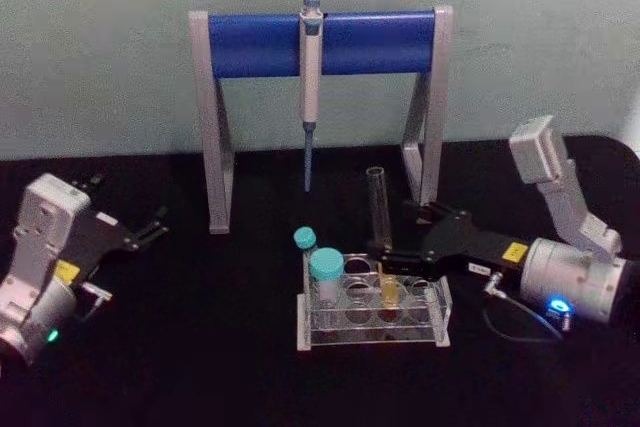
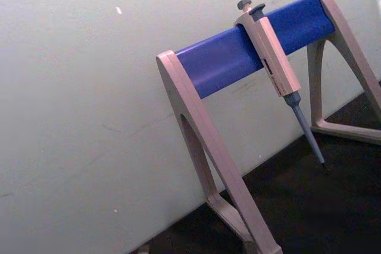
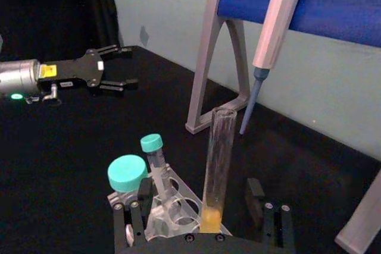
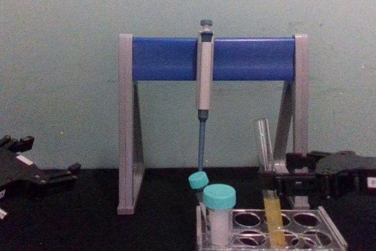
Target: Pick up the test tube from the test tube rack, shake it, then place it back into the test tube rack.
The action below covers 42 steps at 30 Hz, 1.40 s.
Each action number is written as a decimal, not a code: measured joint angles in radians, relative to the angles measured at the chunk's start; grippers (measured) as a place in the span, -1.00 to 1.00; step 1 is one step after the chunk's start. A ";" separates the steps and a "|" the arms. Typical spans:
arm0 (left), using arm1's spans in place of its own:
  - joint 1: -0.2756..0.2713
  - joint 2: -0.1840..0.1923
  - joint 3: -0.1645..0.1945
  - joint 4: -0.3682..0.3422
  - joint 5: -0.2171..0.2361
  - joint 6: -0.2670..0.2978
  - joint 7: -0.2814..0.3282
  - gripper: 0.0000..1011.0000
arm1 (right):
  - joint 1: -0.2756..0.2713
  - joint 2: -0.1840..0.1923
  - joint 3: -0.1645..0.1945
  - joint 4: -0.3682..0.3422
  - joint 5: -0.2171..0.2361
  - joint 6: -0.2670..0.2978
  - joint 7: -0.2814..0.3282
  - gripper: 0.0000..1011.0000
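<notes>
Pick-up step, grasp not yet made — right gripper [image 3: 199, 187] has its fingers spread either side of the test tube [image 3: 217, 159], gripping nothing, tube upright in the test tube rack [image 1: 340, 333]; next: close on glass, lift straight (left gripper [image 1: 155, 227] parked, fingers apart, desk [image 1: 200, 347] left).

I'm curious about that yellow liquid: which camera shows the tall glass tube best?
The right wrist view: the test tube stands close, visible from rim to yellow liquid. The chest view shows it side-on; the head view shows it smaller, from above.
</notes>
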 joint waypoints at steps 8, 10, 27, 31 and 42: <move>0.000 0.000 0.000 0.000 0.000 0.000 0.000 1.00 | 0.052 -0.029 -0.033 0.058 -0.014 0.010 0.009 0.98; 0.000 0.000 0.000 0.000 0.000 0.000 0.000 1.00 | 0.065 -0.035 -0.040 0.074 -0.018 0.012 0.011 0.98; 0.000 0.000 0.000 0.000 0.000 0.000 0.000 1.00 | 0.081 -0.046 -0.048 0.095 -0.026 0.014 0.009 0.95; 0.000 0.000 0.000 0.000 0.000 0.000 0.000 1.00 | 0.080 -0.046 -0.048 0.094 -0.026 0.014 0.009 0.80; 0.000 0.000 0.000 0.000 0.000 0.000 0.000 1.00 | 0.079 -0.045 -0.047 0.093 -0.025 0.013 0.008 0.19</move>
